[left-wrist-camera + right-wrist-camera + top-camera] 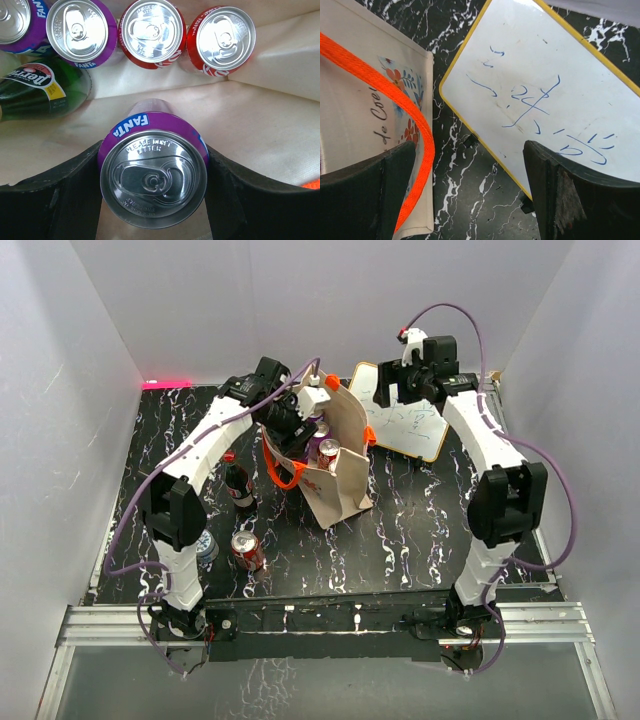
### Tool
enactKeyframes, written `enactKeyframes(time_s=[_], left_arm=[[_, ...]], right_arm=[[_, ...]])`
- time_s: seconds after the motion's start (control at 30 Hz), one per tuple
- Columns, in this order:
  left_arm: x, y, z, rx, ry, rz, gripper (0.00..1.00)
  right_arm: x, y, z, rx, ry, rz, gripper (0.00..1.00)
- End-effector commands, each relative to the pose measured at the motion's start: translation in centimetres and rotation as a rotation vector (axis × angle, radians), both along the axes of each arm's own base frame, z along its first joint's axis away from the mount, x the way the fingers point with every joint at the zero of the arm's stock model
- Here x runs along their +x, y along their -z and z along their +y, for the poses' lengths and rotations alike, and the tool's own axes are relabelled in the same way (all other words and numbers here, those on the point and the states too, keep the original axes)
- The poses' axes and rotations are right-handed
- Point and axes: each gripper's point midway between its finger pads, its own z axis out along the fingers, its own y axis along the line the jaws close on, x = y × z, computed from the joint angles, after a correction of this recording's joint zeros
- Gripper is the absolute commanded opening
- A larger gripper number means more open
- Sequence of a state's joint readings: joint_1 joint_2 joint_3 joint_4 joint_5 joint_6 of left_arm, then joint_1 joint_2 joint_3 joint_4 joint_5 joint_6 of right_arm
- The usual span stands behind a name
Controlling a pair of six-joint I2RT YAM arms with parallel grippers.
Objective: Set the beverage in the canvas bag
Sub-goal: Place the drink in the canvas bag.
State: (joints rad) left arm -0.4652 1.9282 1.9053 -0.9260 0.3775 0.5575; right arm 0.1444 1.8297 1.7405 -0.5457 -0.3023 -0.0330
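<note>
Purple Fanta can [154,175], unopened, top up, clamped inside beige canvas bag [342,480], bag upright, open, mid-table, orange handles, floral print on its side

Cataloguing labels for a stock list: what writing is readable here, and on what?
"FANTA": purple can in the left hand.
"PLEASE DON'T LITTER": that can's lid.
"FANTA": middle purple can; corner purple can.
"perrier", partly hidden: green bottle.
"de Coe", cut off: canvas bag.
Whiteboard scribbles: unreadable.

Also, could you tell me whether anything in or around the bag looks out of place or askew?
Only the green Perrier bottle in the canvas bag: it lies on its side, while the cans beside it stand upright. The purple Fanta can sits straight in the left gripper. No spill visible.
</note>
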Motion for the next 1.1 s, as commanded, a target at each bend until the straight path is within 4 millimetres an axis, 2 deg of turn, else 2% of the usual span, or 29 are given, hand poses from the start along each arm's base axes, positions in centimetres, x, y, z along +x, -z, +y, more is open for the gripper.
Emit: enactKeyframes(time_s=[0.0,0.2,0.3,0.47,0.73,0.9,1.07], left_arm=[[3.0,-3.2,0.6,-0.064,-0.071,-0.103,0.0],[7.5,-2.9,0.0,-0.097,-0.18,-0.167,0.0],[8.6,-2.4,-0.3,-0.104,-0.196,-0.186,0.0],[9.0,-1.2,-0.6,-0.091,-0.171,-0.177,0.0],[7.9,1.3,0.0,-0.038,-0.141,-0.11,0.0],[8.5,3.2,0.3,0.006,-0.165,-0.082,0.0],[9.0,4.6,0.0,0.005,-0.09,-0.136,0.0]], right_arm=[[2.5,-2.7,0.7,-0.009,-0.048,-0.101,0.92],[3.6,-2.7,0.7,-0.003,-0.068,-0.114,0.92],[4.3,-2.5,0.5,-0.003,-0.066,-0.108,0.92],[5.5,-2.4,0.1,-0.007,-0.064,-0.108,0.92],[6.7,-2.3,-0.4,-0.019,-0.074,-0.112,0.93],[7.0,-1.7,-0.5,-0.021,-0.092,-0.092,0.93],[7.0,-1.4,-0.6,-0.028,-0.101,-0.086,0.93]])
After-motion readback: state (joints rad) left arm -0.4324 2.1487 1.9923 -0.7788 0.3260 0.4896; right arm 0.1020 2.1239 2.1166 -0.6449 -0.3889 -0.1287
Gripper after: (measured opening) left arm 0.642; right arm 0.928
